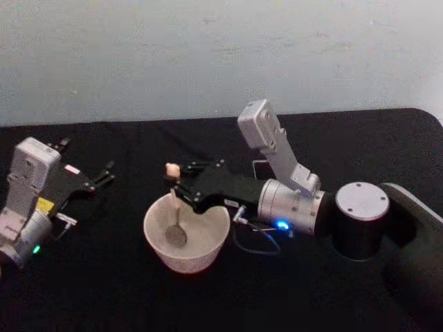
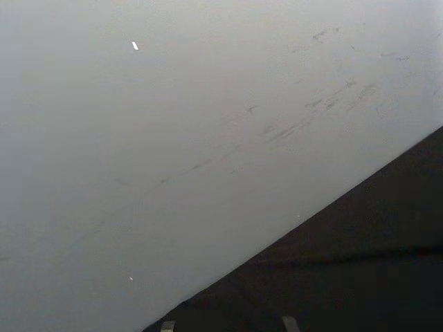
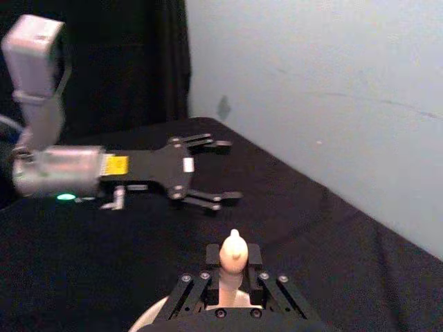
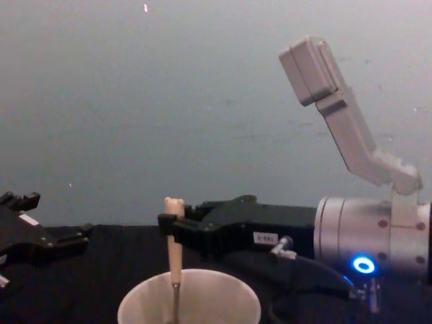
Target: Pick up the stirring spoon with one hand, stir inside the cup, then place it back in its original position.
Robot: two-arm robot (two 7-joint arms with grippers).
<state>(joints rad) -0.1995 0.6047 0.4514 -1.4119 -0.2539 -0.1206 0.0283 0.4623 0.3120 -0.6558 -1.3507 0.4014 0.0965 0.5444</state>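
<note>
The right gripper [image 1: 178, 192] is clamped on the cream-beige handle of the slim, bear-topped stirring spoon [image 1: 177, 216]. Its dark metal bowl hangs inside the wide cream-white cup [image 1: 208, 254], centre of the head view. Small circles clear of the wall would stir best. The left gripper [image 1: 102, 177] rests with fingers apart; its yellow sticker [image 3: 116, 164] is unreadable.

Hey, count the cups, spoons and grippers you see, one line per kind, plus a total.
Cups: 1, the cup
Spoons: 1, the stirring spoon
Grippers: 2, the left gripper and the right gripper
Total: 4
</note>
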